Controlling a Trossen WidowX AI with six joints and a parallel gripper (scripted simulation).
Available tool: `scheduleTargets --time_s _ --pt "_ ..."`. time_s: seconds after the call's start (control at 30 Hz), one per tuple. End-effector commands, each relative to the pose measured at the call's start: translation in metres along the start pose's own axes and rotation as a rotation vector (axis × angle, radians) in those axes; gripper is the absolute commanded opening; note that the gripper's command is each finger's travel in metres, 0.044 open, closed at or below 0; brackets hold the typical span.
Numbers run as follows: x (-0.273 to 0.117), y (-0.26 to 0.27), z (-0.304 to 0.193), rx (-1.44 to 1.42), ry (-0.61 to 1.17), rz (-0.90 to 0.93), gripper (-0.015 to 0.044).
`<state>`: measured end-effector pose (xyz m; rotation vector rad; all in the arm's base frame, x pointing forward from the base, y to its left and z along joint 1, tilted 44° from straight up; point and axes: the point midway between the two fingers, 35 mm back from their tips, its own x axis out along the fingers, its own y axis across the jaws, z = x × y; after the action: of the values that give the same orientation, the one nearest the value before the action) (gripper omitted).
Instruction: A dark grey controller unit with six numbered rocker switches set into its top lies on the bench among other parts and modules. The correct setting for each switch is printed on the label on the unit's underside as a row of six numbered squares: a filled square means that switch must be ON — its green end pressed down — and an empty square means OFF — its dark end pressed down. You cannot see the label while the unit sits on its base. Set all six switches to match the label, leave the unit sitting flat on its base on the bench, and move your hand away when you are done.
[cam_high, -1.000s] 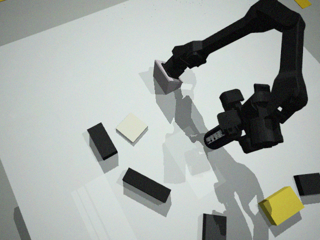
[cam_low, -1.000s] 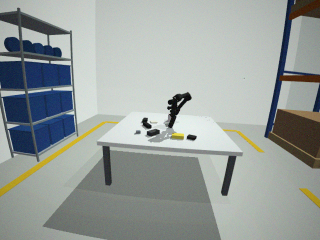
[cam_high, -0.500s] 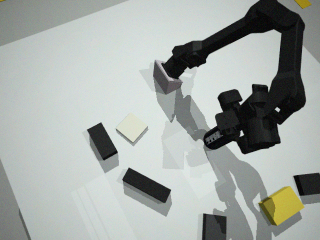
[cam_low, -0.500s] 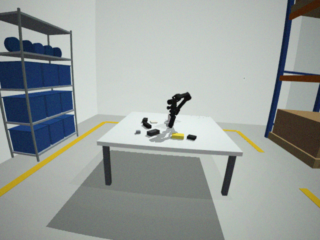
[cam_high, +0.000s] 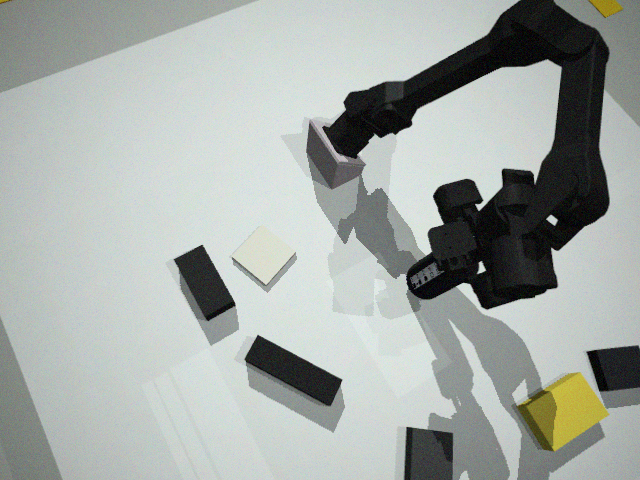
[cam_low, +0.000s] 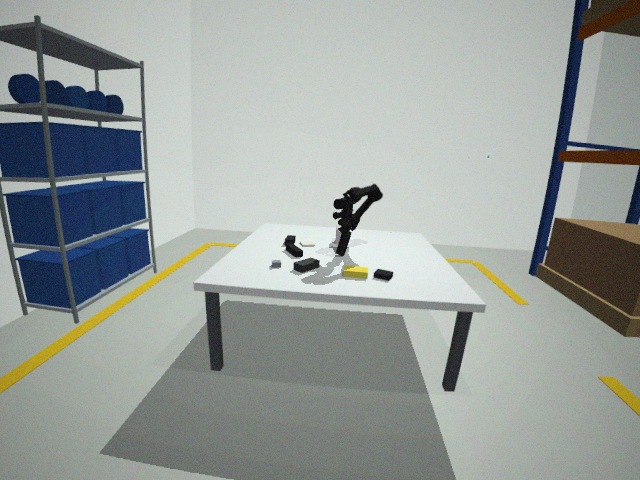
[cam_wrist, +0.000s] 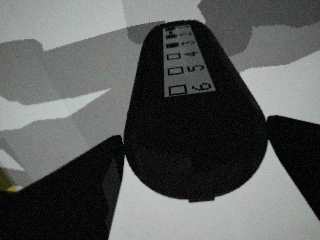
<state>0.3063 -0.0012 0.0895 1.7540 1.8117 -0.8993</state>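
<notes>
My gripper (cam_high: 461, 260) (cam_low: 339, 203) (cam_wrist: 193, 134) is shut on the dark grey controller unit (cam_high: 430, 280) (cam_wrist: 192, 145) and holds it well above the table, underside turned up toward the wrist camera. The white label (cam_high: 424, 274) (cam_wrist: 182, 62) shows in the wrist view. Its squares 4, 5 and 6 are empty. The farther squares look filled but are small and foreshortened. The switches are hidden on the far side.
On the white table (cam_high: 103, 155) (cam_low: 413, 279) lie a pinkish wedge (cam_high: 330, 160) by the arm's base, a cream tile (cam_high: 263, 254), black blocks (cam_high: 204, 281) (cam_high: 293, 369) (cam_high: 428, 453) (cam_high: 616, 366) and a yellow block (cam_high: 563, 410) (cam_low: 355, 271).
</notes>
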Motion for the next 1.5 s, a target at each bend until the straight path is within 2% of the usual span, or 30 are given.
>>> scheduleTargets --time_s 0.0,1.47 --pt "0.002 0.0 0.004 -0.003 -0.006 -0.007 0.0337" --pt "0.0 0.0 0.042 -0.003 -0.009 -0.007 0.0338"
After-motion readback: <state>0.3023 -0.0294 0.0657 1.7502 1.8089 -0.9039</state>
